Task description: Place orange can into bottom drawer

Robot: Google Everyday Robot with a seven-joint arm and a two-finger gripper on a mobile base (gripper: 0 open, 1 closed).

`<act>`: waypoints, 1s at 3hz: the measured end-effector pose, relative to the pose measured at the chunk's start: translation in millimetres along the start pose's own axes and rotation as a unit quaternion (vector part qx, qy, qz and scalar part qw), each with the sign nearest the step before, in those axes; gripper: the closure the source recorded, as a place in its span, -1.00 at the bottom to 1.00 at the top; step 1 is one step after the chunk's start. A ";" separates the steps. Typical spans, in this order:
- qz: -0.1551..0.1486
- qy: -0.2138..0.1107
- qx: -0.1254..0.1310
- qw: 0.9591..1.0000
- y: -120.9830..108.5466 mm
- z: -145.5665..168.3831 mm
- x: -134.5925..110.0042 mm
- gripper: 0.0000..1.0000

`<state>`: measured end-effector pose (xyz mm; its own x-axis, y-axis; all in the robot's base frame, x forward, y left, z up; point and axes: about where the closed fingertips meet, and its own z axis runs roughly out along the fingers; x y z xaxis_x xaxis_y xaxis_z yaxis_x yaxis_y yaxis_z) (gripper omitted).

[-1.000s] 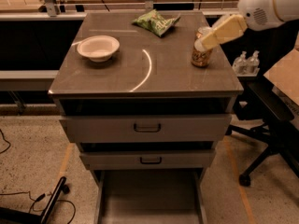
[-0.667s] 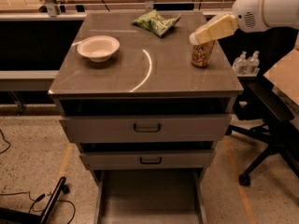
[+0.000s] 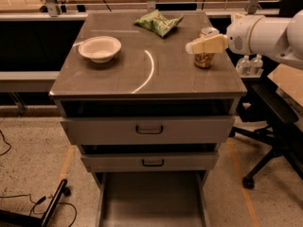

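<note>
One small orange-gold aluminium drink can (image 3: pixel 204 60) stands upright near the right edge of the grey-brown desk (image 3: pixel 142 79), its upper half crossed by the cream end effector (image 3: pixel 196 46) (spread or pressed together, I cannot tell), while the wide grey metal bottom drawer (image 3: pixel 151 200) sits pulled out below, well apart.

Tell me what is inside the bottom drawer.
Only its bare grey floor shows in the bottom drawer; its rear part is hidden under the drawer above. The orange can stands on the cabinet top, the gripper in front of it.
</note>
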<state>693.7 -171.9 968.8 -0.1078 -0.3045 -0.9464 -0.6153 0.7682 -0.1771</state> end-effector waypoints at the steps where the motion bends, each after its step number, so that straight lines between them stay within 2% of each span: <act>1: 0.033 -0.020 0.000 0.999 -1.6 18.3 17.3 -1.00; 3: 0.073 -0.042 0.004 0.996 -5.0 38.2 39.0 -1.00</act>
<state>722.4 -166.1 922.4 -0.1290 -0.1416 -0.9815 -0.5916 0.8053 -0.0384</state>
